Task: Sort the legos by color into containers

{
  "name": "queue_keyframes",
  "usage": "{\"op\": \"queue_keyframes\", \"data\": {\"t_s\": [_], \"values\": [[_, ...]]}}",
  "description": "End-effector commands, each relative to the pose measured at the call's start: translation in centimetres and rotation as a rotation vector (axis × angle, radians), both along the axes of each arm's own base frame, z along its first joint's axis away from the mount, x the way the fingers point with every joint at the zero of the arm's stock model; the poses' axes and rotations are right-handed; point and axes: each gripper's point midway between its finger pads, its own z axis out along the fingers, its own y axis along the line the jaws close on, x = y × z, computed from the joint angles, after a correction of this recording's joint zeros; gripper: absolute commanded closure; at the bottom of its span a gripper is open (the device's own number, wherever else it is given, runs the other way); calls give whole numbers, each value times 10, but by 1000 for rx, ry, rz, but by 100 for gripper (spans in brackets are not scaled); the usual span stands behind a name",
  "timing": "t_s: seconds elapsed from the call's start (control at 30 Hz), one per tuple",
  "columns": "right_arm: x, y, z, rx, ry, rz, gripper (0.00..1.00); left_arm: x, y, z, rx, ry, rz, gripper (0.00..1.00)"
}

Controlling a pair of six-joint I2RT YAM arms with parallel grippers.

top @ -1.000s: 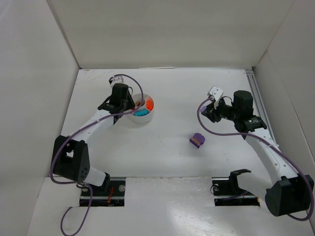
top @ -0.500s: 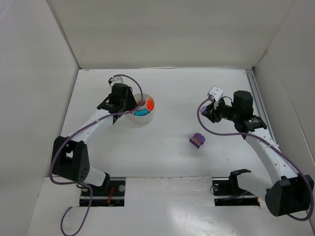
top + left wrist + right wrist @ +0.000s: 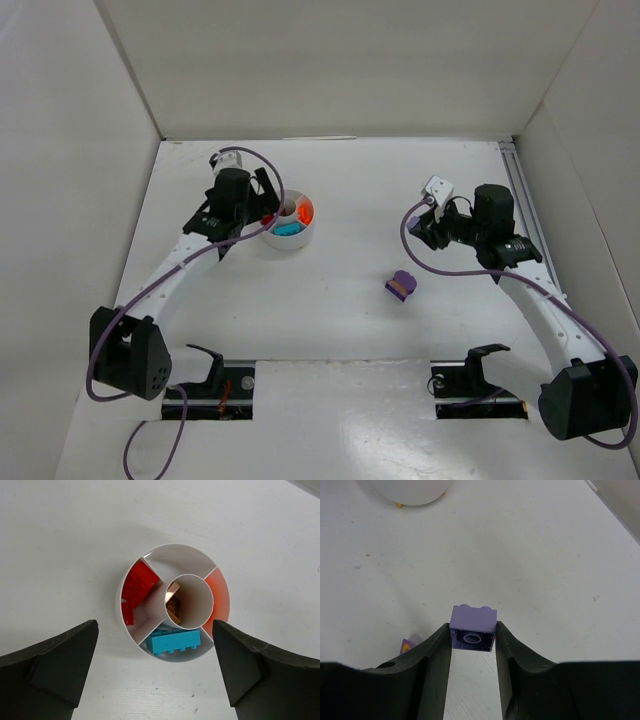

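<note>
**Hands.** The left hand [image 3: 154,626] has its fingers spread wide. It holds nothing and hangs above the dish [image 3: 175,555] without touching it. The right hand [image 3: 472,639] pinches 1 purple brick [image 3: 473,622] by 2 side faces, with the hollow underside towards the wrist camera.

**Task items.** 1 dish stands a little left of the middle of the desk [image 3: 350,200], towards the back. It has 4 outer wedges around 1 round centre cup. As seen by the left wrist camera:
- Left wedge: red bricks [image 3: 137,587], count unclear.
- Bottom wedge: 1 teal brick [image 3: 173,641].
- Right wedge: orange content [image 3: 218,600], shape not resolvable.
- Centre cup: a tan piece [image 3: 173,605], partly hidden by the cup wall.

1 small purple-and-tan stack [image 3: 401,285] lies on the desk, well apart from the dish. Its brick count cannot be told.
</note>
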Motion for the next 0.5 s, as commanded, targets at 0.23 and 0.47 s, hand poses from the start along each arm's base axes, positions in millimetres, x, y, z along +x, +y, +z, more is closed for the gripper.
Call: {"op": "queue_keyframes", "data": {"t_s": [0.23,0.47], "values": [[2,4,29,22,-85,32,77,-22,6,23,-38,-50,24,0],[2,5,31,27,-95,40,77,-31,14,29,-49,-57,63,0]]}}
